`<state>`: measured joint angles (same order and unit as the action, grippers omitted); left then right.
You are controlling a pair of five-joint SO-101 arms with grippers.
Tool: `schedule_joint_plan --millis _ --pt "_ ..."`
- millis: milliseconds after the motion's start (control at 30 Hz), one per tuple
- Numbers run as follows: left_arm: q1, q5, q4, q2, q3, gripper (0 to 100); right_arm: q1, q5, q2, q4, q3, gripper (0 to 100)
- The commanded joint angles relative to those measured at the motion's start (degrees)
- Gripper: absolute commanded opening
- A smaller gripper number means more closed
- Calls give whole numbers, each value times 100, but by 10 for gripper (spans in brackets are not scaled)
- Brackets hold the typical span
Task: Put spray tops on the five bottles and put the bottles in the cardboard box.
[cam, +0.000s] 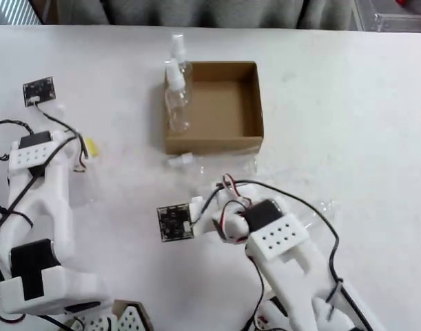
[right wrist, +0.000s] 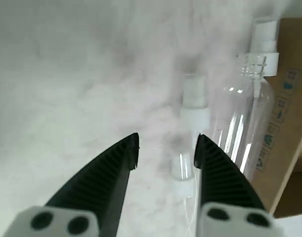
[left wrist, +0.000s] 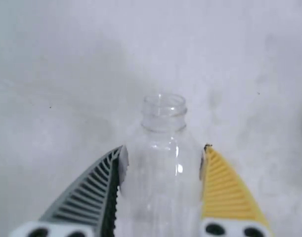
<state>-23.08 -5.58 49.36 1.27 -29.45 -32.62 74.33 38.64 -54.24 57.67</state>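
Holding the uncapped bottle (left wrist: pixel 160 173) in our clenched left end effector (left wrist: pixel 164 148) leaves its neck free, we judge, for the spray top (right wrist: pixel 194 116) that the released right end effector (right wrist: pixel 167 138) faces near the cardboard box (cam: pixel 217 143).

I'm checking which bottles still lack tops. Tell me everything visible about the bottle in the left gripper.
The bottle is clear, plastic by its look, with a round body, sloped shoulders and a short threaded neck. Its mouth is open and nothing is fitted on it. The left gripper holds it: the grey and yellow fingers press its sides below the shoulders, and the neck points away from the wrist. The white table lies behind it. Its base is hidden.
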Motion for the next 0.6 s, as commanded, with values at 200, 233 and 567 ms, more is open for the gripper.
schedule_joint_plan --millis 200,233,567 --pt "-40 -44 -114 233 70 20 -22 62 -945 497 -686 162" --pt "-40 -44 -114 233 70 20 -22 44 -1077 593 -721 162" --pt "-31 -44 -114 224 44 20 57 62 -1798 1024 -905 101"
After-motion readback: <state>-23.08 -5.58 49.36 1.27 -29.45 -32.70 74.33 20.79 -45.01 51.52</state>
